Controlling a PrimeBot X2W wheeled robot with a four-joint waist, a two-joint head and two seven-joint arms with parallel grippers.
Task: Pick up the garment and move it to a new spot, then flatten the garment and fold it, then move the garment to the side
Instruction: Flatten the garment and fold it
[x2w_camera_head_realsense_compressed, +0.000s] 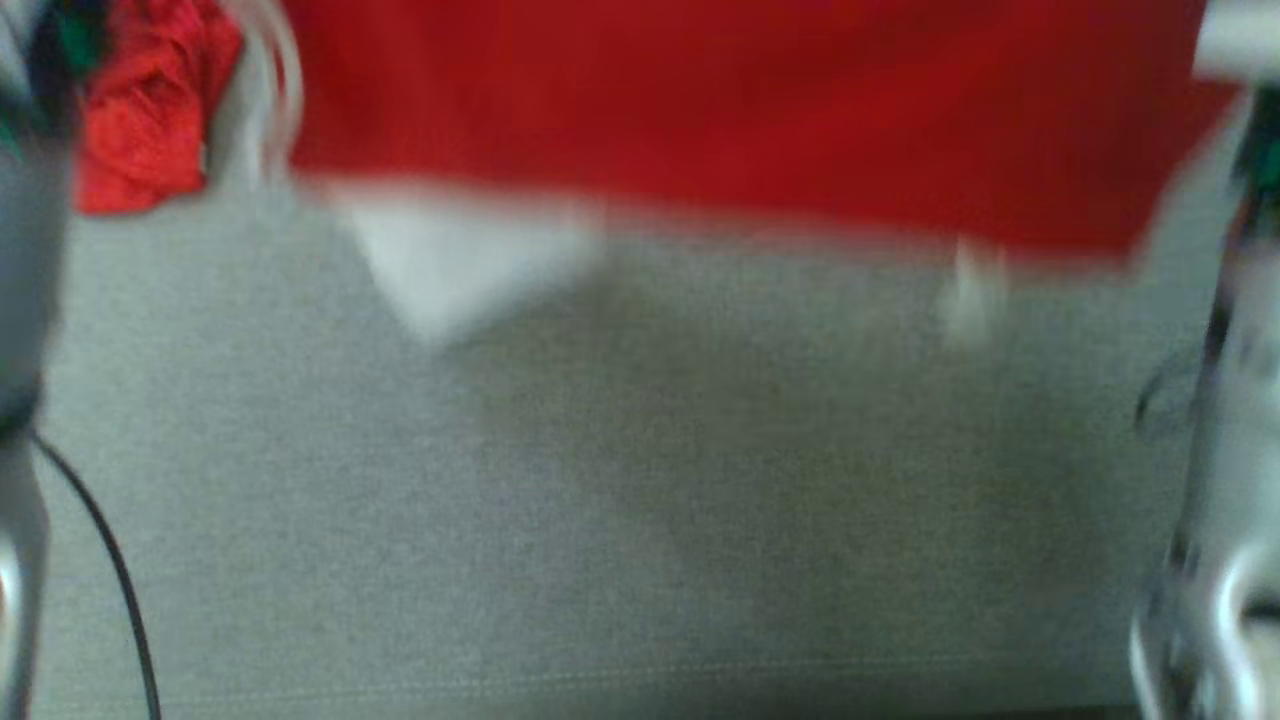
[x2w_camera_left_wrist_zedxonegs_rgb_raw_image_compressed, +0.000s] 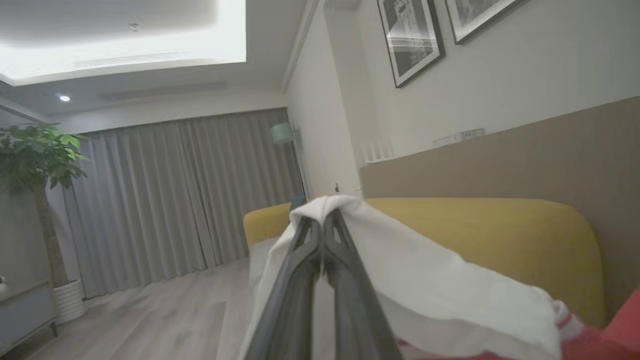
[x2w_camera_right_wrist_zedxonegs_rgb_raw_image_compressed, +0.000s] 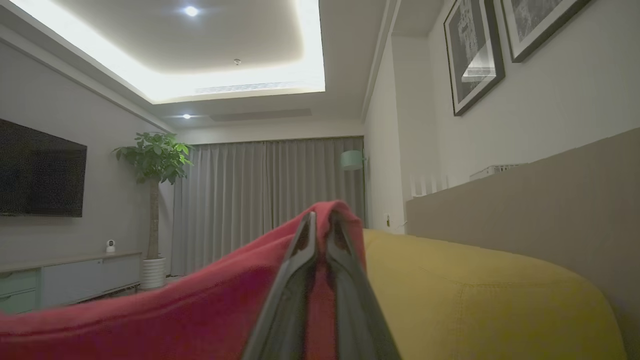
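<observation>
Garment (x2w_camera_head_realsense_compressed: 700, 100) in red, pulled out wide from left to right across the far part of the head view, above the grey seat (x2w_camera_head_realsense_compressed: 600, 500). Its long axis runs side to side between my two arms, the lower edge facing near. A white panel (x2w_camera_head_realsense_compressed: 470, 250) hangs below that edge, left of centre. The head view is smeared by motion, so I cannot tell whether the cloth touches the seat, and I can make out no label or print on it.

Left gripper (x2w_camera_left_wrist_zedxonegs_rgb_raw_image_compressed: 324, 225) is closed on the white part of the garment, which drapes over the fingertips and falls away to the lower right, where the red begins. Right gripper (x2w_camera_right_wrist_zedxonegs_rgb_raw_image_compressed: 320, 220) is closed on red cloth, which runs off low to the left from its tips. A yellow cushion (x2w_camera_right_wrist_zedxonegs_rgb_raw_image_compressed: 475, 290) sits just beyond both grippers.

Framed prints (x2w_camera_left_wrist_zedxonegs_rgb_raw_image_compressed: 412, 40) hang on the wall above the cushion. Whatever they carry is too small for me to read.

A bunch of red cloth (x2w_camera_head_realsense_compressed: 150, 120) shows at far left beside my left arm (x2w_camera_head_realsense_compressed: 30, 300).
</observation>
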